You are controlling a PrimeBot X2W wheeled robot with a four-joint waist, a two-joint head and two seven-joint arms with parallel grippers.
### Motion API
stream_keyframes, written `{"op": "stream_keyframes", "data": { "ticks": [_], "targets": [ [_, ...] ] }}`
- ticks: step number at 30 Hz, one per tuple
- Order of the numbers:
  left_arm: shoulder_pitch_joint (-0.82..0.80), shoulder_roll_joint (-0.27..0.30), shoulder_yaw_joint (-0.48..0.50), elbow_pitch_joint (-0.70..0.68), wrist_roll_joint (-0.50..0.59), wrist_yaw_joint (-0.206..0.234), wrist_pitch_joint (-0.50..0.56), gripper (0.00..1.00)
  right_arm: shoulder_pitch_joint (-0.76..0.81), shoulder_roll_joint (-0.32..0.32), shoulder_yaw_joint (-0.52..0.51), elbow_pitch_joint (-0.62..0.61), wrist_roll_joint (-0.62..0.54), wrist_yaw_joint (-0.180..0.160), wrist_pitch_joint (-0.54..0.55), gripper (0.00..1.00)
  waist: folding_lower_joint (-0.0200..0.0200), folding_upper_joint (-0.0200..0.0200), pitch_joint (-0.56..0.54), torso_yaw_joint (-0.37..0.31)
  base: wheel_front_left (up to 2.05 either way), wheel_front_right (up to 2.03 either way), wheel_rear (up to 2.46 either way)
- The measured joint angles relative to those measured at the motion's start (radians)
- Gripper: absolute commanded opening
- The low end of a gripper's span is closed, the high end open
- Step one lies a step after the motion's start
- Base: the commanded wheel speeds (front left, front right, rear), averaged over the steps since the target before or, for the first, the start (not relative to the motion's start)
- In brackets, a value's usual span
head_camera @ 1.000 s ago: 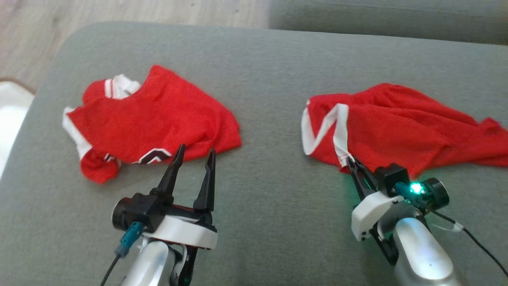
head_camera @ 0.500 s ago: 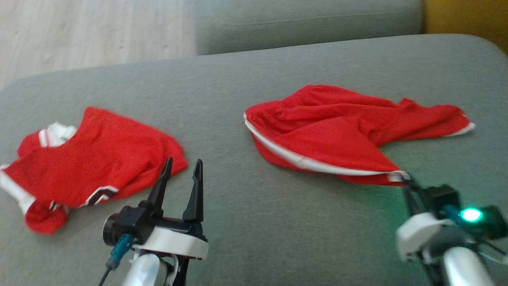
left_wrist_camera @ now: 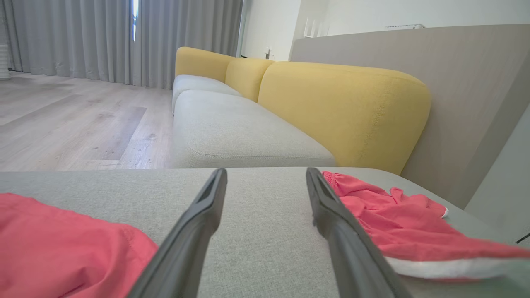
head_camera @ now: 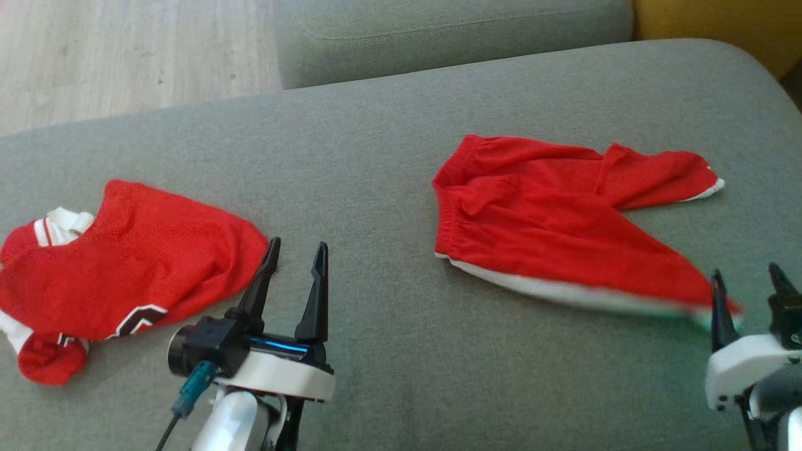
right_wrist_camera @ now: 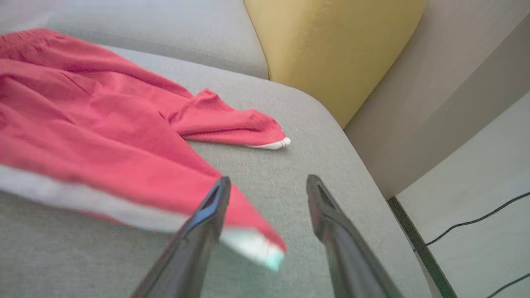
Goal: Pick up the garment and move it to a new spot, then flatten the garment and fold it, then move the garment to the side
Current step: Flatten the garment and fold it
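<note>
**Insp. A:** Starting at the left. What are you seeing?

**Insp. B:** At 9 o'clock a red jersey [head_camera: 125, 269] is lying crumpled on the grey cushion [head_camera: 401, 363], prob. parked out of the work area. At approx. 7, the left gripper [head_camera: 297, 244] is hovering with its fingers spread. It's holding nothing, and its tips are just beside the jersey hem.

**Insp. A:** And the task item?

**Insp. B:** The red shorts [head_camera: 539, 213] are lying at 2 o'clock, w/ one leg trailing toward 3 and the white-trimmed corner stretching toward 4. There the right gripper [head_camera: 745, 270] is standing w/ fingers apart. The corner by its fingers is showing blurred and isn't clamped. Judgement: the shorts are being laid out by that corner for flattening. Folding isn't yet done.
</note>
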Motion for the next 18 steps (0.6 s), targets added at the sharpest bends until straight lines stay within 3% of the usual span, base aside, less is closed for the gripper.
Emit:
{"op": "stream_keyframes", "data": {
  "ticks": [8,12,18],
  "targets": [
    [-0.004,0.000,0.002,0.007,0.000,-0.003,0.000,1.00,-0.043,0.049,0.062,-0.061,0.033,0.000,-0.149,1.00,0.0000,0.0000,0.002,0.030,0.00,0.00,0.00],
    [-0.004,0.000,0.002,0.006,0.000,-0.009,0.000,1.00,-0.048,0.058,0.150,-0.055,0.134,0.000,-0.255,1.00,0.0000,0.0000,0.004,0.038,0.00,0.00,0.00],
    [-0.004,0.000,-0.004,0.002,0.000,-0.010,0.000,1.00,-0.051,0.058,0.182,0.058,0.285,0.000,-0.377,1.00,0.0000,0.0000,0.010,0.059,0.00,0.00,0.00]
  ]
}}
